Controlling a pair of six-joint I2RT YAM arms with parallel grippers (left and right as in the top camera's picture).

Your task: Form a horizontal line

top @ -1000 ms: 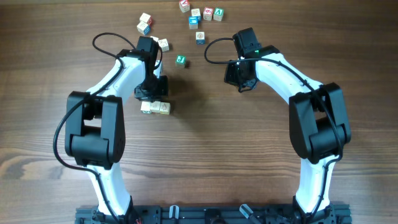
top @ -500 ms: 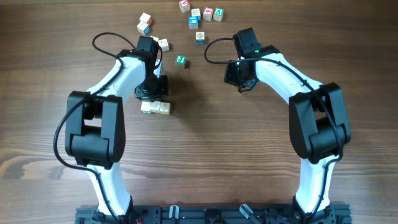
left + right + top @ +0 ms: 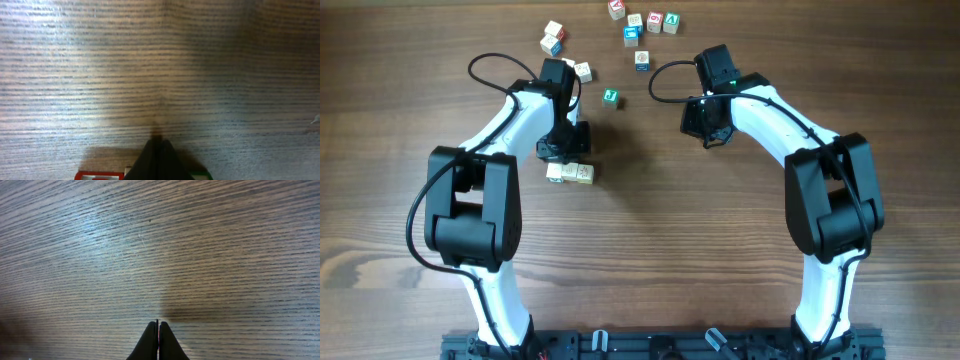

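Observation:
A short horizontal line of pale wooden cubes (image 3: 570,172) lies on the table left of centre, edge to edge. My left gripper (image 3: 567,158) is shut and empty, its tips right over the row's far side. In the left wrist view the shut fingers (image 3: 157,157) cover the row's middle. A red-edged cube top (image 3: 100,175) shows to their left and a green-edged one (image 3: 201,175) to their right. My right gripper (image 3: 710,138) hangs shut over bare wood right of centre, and its closed gripper (image 3: 158,330) holds nothing.
Loose letter cubes lie at the back: a green-faced one (image 3: 610,97), a pale one (image 3: 583,71), a pair (image 3: 553,38) at back left, a blue one (image 3: 642,61), and a cluster (image 3: 645,21) near the far edge. Black cables loop off both arms.

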